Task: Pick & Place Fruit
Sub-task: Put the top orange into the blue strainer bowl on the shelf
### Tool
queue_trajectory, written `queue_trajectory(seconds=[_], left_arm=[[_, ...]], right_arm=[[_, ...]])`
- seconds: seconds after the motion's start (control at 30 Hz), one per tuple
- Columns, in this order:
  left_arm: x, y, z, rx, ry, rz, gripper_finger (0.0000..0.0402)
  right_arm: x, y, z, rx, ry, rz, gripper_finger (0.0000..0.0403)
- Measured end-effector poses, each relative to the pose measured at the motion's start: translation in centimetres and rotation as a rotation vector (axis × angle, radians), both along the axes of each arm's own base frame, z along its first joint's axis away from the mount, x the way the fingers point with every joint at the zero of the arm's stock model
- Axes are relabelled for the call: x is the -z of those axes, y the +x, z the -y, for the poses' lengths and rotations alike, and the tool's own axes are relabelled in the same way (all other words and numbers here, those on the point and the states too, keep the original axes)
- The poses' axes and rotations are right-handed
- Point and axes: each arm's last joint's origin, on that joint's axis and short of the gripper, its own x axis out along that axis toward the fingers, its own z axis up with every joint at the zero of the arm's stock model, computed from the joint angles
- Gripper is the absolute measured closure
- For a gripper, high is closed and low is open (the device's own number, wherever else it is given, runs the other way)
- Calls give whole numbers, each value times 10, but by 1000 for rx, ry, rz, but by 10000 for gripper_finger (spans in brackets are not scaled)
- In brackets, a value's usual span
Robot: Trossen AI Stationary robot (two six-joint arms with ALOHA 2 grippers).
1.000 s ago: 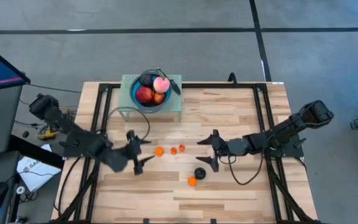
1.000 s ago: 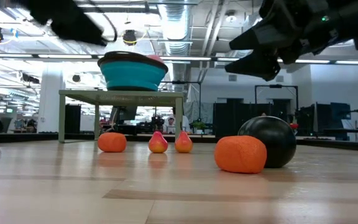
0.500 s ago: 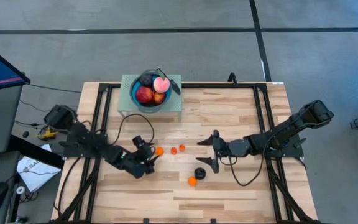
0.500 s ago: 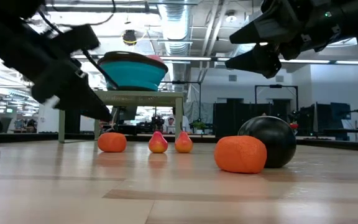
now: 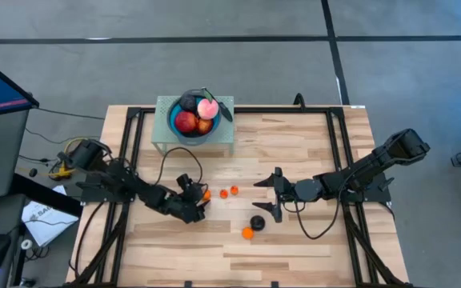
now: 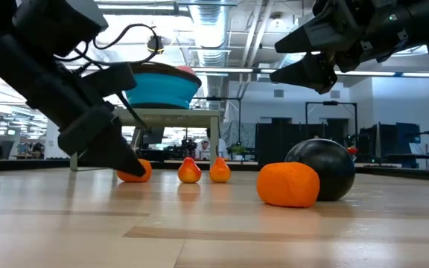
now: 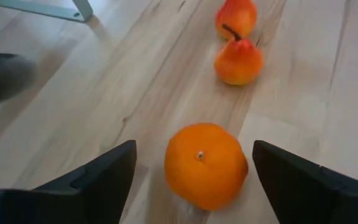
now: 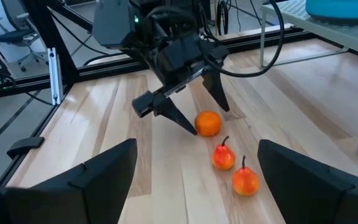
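The left gripper (image 7: 194, 171) sits low on the table, fingers spread either side of the orange (image 7: 205, 165), seemingly lined up to pinch it. The right gripper (image 5: 269, 194) hangs open above the plum (image 5: 258, 222), waiting. More fruit fills the bowl (image 5: 176, 126).

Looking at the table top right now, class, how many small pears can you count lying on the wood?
2. The first pear and the second pear lie side by side, next to the orange framed by the left hand. None seem hidden.
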Motion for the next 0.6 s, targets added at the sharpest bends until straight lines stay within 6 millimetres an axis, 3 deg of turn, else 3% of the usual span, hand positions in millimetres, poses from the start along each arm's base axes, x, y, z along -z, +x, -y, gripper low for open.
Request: queue_trajectory(seconds=[0.27, 0.6], left_arm=[[8, 1, 1, -3, -1, -9, 134], [4, 4, 3, 13, -41, 25, 202]], right_arm=[[0, 0, 0, 0, 0, -1, 75], [0, 0, 0, 0, -1, -2, 75]])
